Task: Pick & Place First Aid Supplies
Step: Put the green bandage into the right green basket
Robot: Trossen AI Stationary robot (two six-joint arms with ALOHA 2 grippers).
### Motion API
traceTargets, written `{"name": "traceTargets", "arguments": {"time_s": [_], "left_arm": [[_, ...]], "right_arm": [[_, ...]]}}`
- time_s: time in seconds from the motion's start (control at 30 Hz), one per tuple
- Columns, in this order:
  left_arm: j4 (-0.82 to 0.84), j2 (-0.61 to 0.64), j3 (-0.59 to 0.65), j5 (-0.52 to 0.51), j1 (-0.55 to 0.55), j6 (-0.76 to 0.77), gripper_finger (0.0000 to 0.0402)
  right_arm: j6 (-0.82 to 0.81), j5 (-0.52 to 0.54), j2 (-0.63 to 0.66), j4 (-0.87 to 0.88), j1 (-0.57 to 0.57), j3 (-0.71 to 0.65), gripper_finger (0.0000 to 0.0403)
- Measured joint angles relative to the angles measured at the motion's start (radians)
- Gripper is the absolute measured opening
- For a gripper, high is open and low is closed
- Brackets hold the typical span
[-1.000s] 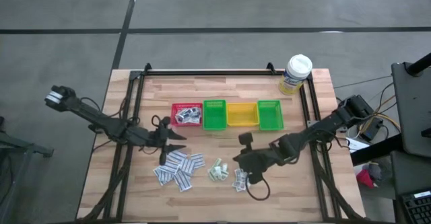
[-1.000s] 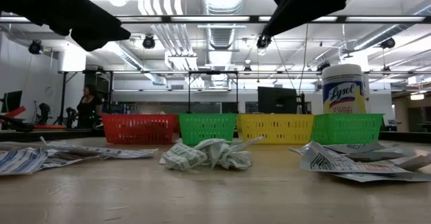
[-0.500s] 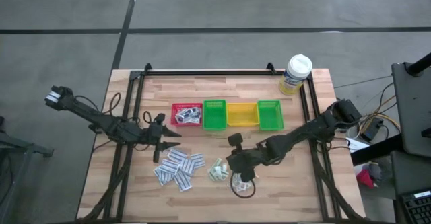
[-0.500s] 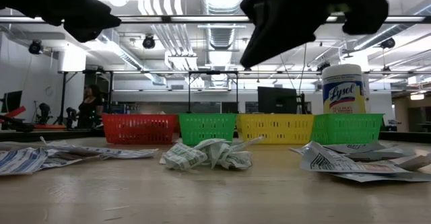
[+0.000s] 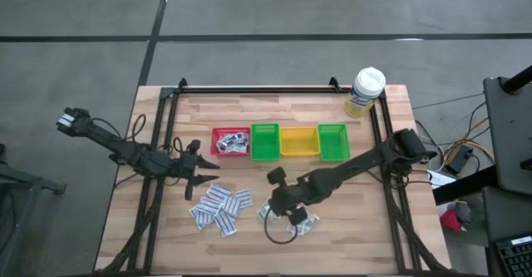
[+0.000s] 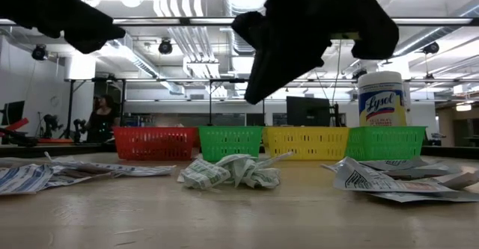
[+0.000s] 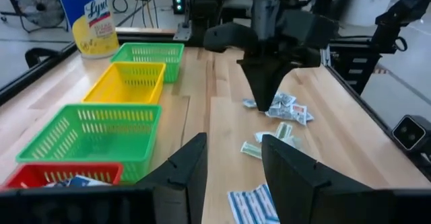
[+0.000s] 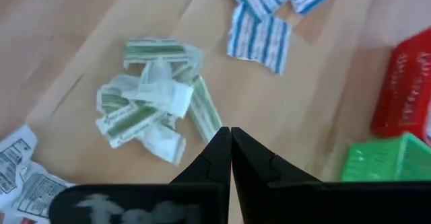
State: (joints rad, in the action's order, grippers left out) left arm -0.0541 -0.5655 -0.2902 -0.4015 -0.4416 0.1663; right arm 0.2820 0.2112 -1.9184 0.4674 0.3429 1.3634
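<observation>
Four small plastic bins stand in one row on the counter: one red bin, two green bins and one yellow bin. One wipes canister stands at the far right corner. The paper packets lie in three loose clusters: blue-striped packets, green-printed packets and grey-printed packets; single counts cannot be told. Two arms reach over the counter.

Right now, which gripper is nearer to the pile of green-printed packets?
Right. The right gripper hangs shut just above the green-printed packets. The left gripper waits open farther off, beside the red bin.
</observation>
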Motion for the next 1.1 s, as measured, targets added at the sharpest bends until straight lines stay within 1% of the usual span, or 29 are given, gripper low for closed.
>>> {"name": "traceTargets", "arguments": {"time_s": [0.13, 0.27, 0.43, 0.63, 0.8, 0.93, 1.1], "left_arm": [[-0.017, 0.014, 0.035, 0.007, 0.0, 0.023, 0.0136], [-0.025, 0.026, 0.041, 0.02, -0.001, 0.026, 0.0136], [-0.027, 0.044, 0.045, 0.021, -0.001, 0.014, 0.0136], [-0.027, 0.052, 0.05, 0.021, -0.001, 0.015, 0.0136], [-0.027, 0.052, 0.05, 0.021, -0.001, 0.015, 0.0136], [-0.027, 0.052, 0.05, 0.02, -0.001, 0.019, 0.0136], [-0.027, 0.052, 0.05, 0.02, -0.001, 0.024, 0.0136]], "right_arm": [[0.033, -0.013, -0.064, 0.05, -0.003, 0.063, 0.0009], [0.062, -0.011, -0.127, 0.129, -0.006, 0.135, 0.0009], [0.091, -0.012, -0.172, 0.166, -0.011, 0.181, 0.0013], [0.096, -0.012, -0.168, 0.166, -0.019, 0.186, 0.0057], [0.098, -0.038, -0.167, 0.165, -0.021, 0.186, 0.0094], [0.126, -0.037, -0.177, 0.165, -0.024, 0.186, 0.0107], [0.13, -0.039, -0.178, 0.165, -0.029, 0.185, 0.0109]]}}
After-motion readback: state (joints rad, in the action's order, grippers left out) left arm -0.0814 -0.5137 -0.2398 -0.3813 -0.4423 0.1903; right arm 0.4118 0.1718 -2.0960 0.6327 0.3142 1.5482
